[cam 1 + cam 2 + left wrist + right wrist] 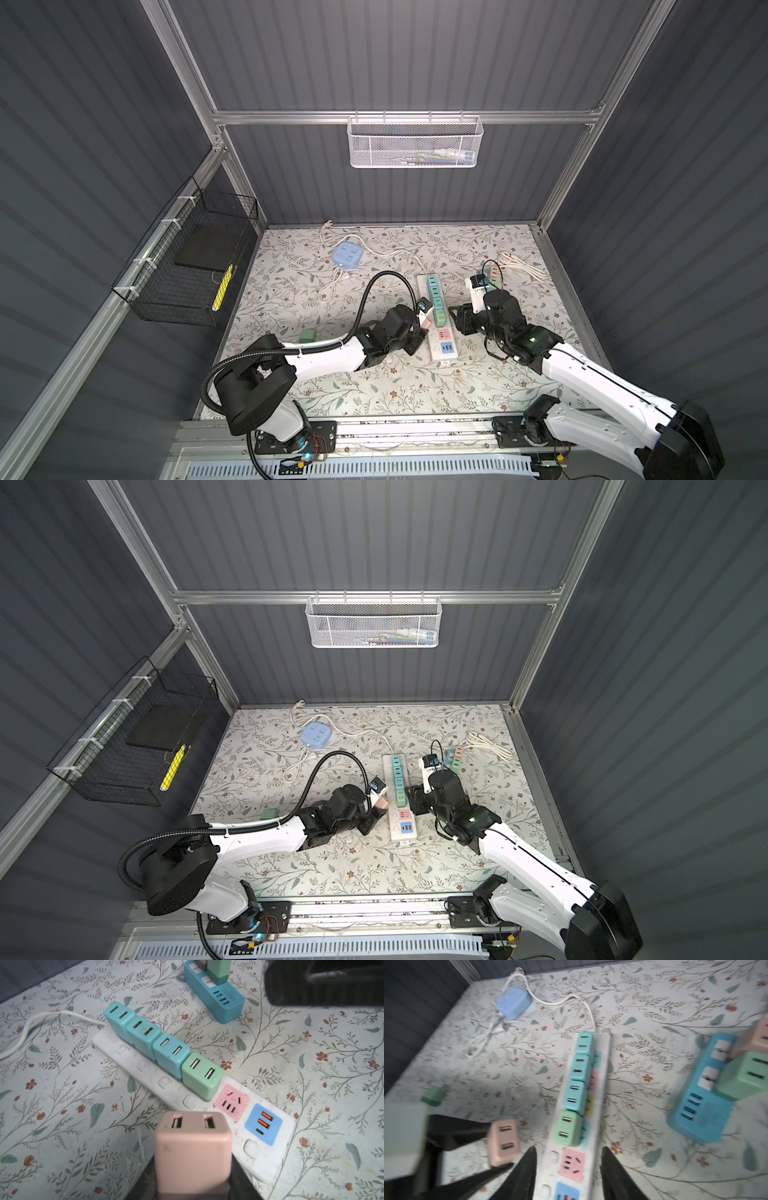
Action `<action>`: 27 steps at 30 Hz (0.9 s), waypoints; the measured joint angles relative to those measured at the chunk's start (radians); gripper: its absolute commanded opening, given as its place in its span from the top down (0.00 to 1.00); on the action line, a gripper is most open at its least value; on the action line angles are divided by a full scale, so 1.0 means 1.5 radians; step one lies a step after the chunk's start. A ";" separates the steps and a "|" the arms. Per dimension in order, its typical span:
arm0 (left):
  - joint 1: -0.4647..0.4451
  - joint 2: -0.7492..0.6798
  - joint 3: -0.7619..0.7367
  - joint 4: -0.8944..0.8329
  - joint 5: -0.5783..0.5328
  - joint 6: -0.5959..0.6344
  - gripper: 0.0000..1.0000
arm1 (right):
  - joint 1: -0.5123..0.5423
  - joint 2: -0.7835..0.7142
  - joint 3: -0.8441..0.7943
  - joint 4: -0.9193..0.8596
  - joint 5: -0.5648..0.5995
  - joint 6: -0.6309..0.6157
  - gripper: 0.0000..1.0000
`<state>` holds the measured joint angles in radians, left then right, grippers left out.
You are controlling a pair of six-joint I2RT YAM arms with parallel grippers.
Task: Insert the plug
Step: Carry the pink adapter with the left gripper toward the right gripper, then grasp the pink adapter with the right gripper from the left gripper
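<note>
The left gripper (423,328) is clenched on the pink plug (193,1151). In a top view the plug is just beside the white power strip (266,1159), at about 9 o'clock from its free pink socket (231,1102). The right gripper (569,1149) hangs above the strip; it does not pinch it.

top views: high, looking down, whole table (374,390) | wrist views: low, close | all share white power strip (145,1068)

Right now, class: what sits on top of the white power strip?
Three teal adapters and a green adapter stand in a row on the white power strip; its pink socket is bare. Sockets beneath them are mostly covered.
</note>
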<state>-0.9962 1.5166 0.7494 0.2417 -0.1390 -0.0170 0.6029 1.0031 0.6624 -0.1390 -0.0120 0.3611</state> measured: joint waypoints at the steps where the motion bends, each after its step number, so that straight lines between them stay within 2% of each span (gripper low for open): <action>1: -0.003 0.000 -0.007 0.022 -0.002 0.007 0.90 | 0.000 -0.001 0.009 0.000 -0.017 0.002 0.61; 5: -0.009 -0.001 -0.034 0.096 -0.008 0.031 0.91 | 0.000 0.000 0.015 -0.009 -0.074 0.014 0.61; 9: -0.011 -0.011 -0.047 0.139 -0.010 0.049 0.91 | 0.000 0.011 0.015 -0.010 -0.115 0.026 0.52; 12: -0.011 -0.023 -0.047 0.152 -0.009 0.057 0.90 | 0.000 0.025 0.015 -0.007 -0.139 0.032 0.49; 27: -0.012 -0.033 -0.040 0.135 -0.009 0.068 0.87 | 0.000 0.125 0.016 0.075 -0.233 0.067 0.56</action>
<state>-1.0142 1.4670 0.6891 0.4435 -0.1532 0.0853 0.6029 1.1904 0.6865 -0.0273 -0.3618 0.4618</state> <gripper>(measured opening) 0.436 0.440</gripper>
